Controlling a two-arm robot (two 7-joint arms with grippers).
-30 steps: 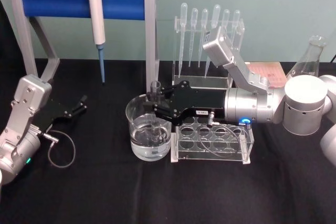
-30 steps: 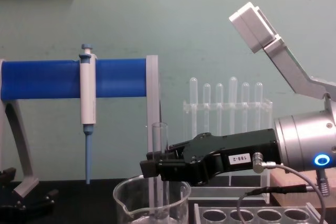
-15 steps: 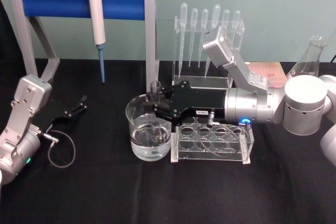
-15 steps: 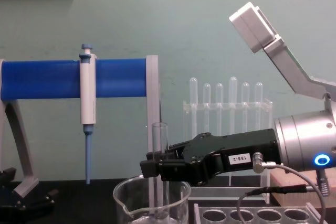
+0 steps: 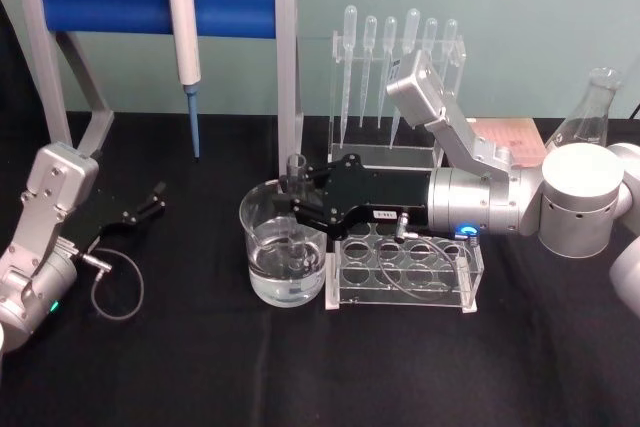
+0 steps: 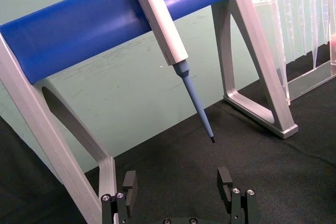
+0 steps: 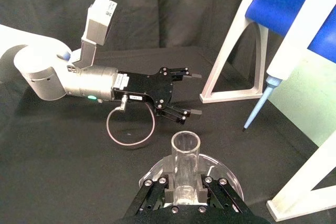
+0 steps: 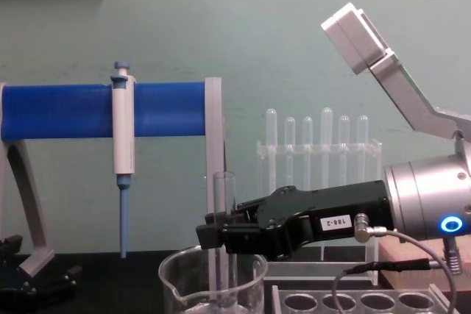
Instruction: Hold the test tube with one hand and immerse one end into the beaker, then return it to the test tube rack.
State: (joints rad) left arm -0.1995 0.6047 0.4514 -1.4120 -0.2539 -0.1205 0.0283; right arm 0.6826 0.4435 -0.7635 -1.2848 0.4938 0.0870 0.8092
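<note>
Right claw (image 5: 293,199): clenched on the test tube (image 8: 224,193), which stands upright with its lower end dipped in the water of the beaker (image 5: 262,267). Beaker: mid black bench (image 5: 200,367), with the clear test tube rack (image 5: 400,297) just beside it on the right. Left claw (image 6: 177,182): released, idle, low at left, well apart from the beaker.

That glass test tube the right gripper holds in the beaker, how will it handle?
The test tube looks like thin clear glass: probably stiff, light, and fragile under a hard squeeze from the right gripper. Its smooth wall may slip. Released, it would likely tip against the beaker rim.
</note>
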